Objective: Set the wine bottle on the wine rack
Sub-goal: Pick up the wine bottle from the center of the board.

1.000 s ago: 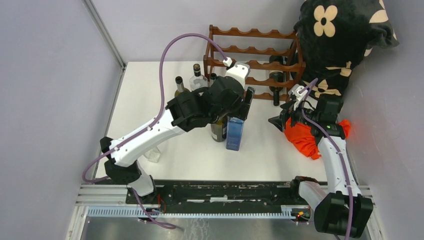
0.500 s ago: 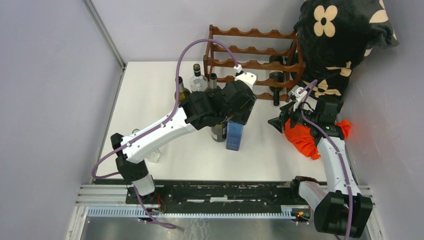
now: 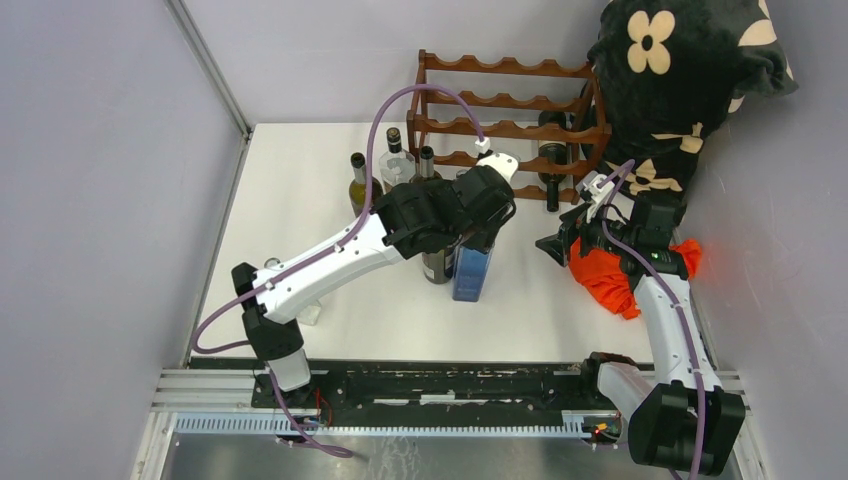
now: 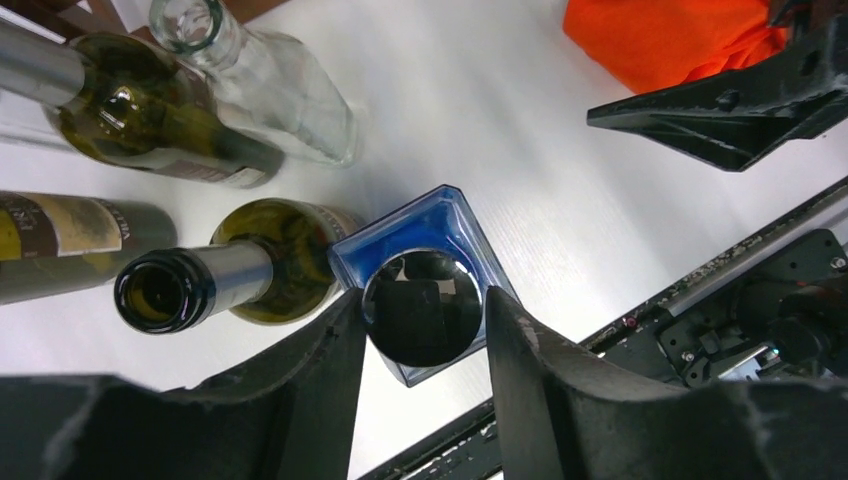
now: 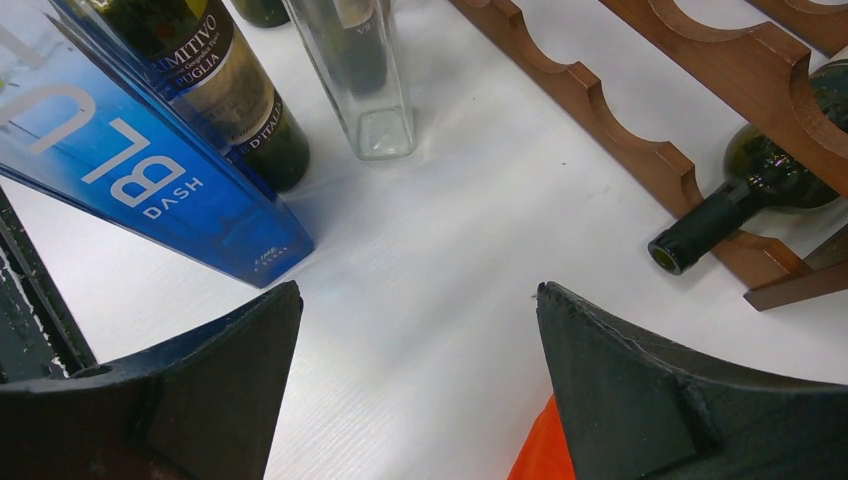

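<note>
We see glossy, translucent glass on the blue bottle point(image 4: 440, 225) and shiny dark glass with a paper label on the green bottle point(image 5: 250, 130) — the wine rack point(image 5: 620, 135) is smooth varnished wood, the orange cloth point(image 4: 660, 35) matt, the white surface point(image 5: 450, 300) faintly grained.

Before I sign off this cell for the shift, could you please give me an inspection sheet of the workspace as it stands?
Surface: white table, no spills seen.
Job's things: wine rack at the back, at least one dark bottle lying in it; blue bottle upright mid-table.
Clutter: at least five other bottles standing near it; orange cloth by the right arm; black flowered cushion back right.
Grippers: left gripper straddles the blue bottle's top, grip unclear; right gripper open, empty.
Cables: purple cable loops above the left arm; no snag seen.
Surroundings: grey walls; nothing else seen.
</note>
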Controlling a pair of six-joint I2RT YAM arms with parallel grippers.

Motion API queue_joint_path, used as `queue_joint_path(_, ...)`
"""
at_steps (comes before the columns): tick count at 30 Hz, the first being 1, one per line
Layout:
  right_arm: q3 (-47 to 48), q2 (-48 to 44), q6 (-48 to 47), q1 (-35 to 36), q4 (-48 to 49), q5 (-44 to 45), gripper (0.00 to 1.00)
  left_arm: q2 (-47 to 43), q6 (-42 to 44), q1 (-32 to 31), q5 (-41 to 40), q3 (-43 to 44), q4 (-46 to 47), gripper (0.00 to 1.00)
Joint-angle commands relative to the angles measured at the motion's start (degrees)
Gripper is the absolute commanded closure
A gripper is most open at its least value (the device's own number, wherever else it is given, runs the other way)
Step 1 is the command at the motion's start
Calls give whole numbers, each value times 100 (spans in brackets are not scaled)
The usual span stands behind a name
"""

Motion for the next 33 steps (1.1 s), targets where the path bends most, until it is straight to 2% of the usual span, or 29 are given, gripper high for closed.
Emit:
queue_joint_path(1, -2, -30, 49, -31, 255, -7, 7, 49, -64, -14, -46, 119, 1, 51)
queue_joint_path(9, 74, -39, -133, -30, 111, -46, 6, -65, 215, -14, 379, 112, 285, 96)
queue_joint_path(19, 438, -121, -1412, -27, -747, -618, 6, -575, 623, 1, 838, -315, 1247, 98)
queue_joint_path(23, 557, -289, -2332, -28, -1249, -1105, 6, -586, 669, 53, 1017, -340, 1467, 98)
queue_joint_path(25, 579, -386, -2874, -26, -1501, -1316, 2, -578, 697, 67, 1074, -338, 1570, 98)
queue_joint_path(33, 785, -410, -3864, -19, -2457, -1495, 2, -462, 888, 87, 1153, -189, 1780, 98)
